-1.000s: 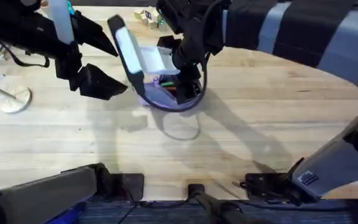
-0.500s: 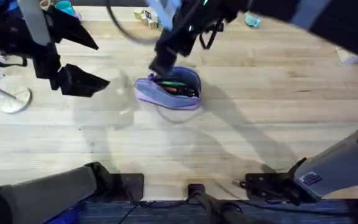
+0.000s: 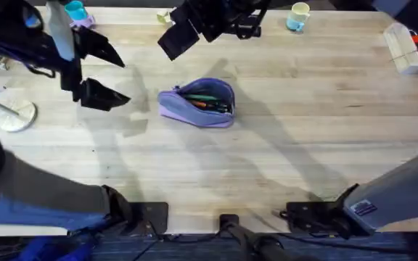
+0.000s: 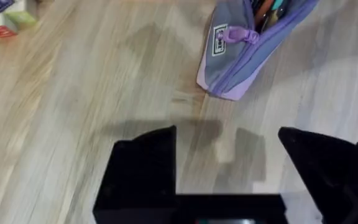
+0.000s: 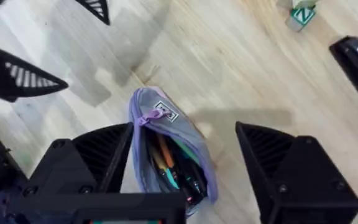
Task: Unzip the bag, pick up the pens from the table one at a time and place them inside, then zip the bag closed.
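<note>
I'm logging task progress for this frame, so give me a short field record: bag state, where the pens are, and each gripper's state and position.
bag: lavender pencil pouch lying on the wooden table, zipper open
pens: orange pen and green pen inside the open pouch
left gripper: open, holding nothing, above the table left of the pouch
right gripper: open, holding nothing, raised over the table behind the pouch
step left: zipping the pouch closed

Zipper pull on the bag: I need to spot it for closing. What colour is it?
Purple, like the bag; the pull shows best in the left wrist view.
</note>
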Robot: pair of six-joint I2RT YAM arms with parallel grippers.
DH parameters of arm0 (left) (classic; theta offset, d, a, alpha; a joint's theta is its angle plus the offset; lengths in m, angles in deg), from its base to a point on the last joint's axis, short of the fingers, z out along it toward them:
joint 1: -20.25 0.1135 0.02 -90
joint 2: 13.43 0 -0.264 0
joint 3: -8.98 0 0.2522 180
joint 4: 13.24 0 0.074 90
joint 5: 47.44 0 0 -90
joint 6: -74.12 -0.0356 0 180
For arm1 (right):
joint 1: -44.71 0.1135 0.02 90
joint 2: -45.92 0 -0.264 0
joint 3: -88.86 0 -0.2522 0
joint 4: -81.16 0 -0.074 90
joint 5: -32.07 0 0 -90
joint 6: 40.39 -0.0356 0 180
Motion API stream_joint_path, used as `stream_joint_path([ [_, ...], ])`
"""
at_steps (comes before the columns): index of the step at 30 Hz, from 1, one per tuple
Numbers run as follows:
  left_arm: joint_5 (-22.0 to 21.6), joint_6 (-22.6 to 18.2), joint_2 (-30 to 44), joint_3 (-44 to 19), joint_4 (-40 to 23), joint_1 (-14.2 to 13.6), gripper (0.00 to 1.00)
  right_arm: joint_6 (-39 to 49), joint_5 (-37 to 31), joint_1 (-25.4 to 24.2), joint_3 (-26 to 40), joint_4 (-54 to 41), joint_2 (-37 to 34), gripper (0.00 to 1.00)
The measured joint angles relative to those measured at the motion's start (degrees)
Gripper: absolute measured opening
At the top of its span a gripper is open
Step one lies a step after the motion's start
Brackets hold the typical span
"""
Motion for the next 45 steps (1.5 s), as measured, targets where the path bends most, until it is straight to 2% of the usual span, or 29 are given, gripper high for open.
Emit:
stream_joint_path([
  [7,4.45,-12.01,7.76,0.0,-3.42,0.0,0.993,-4.8,0.11,0.0,0.0,-0.27,0.02,0.995],
  [13,6.71,-16.81,11.98,0.0,-3.86,0.0,0.993,-7.98,0.22,-0.07,0.12,0.88,-0.57,0.995],
  [20,6.9,-17.69,12.34,0.0,-5.09,0.0,0.993,-10.49,0.75,-0.07,0.39,1.33,-6.35,0.996],
  [29,7.03,-17.71,12.36,0.0,-5.08,0.0,0.992,-13.31,10.25,-0.15,0.39,1.74,-13.32,0.995],
  [45,7.03,-17.73,12.36,0.0,-5.1,0.0,0.993,-15.12,13.07,0.89,0.39,-1.62,-15.87,0.995],
])
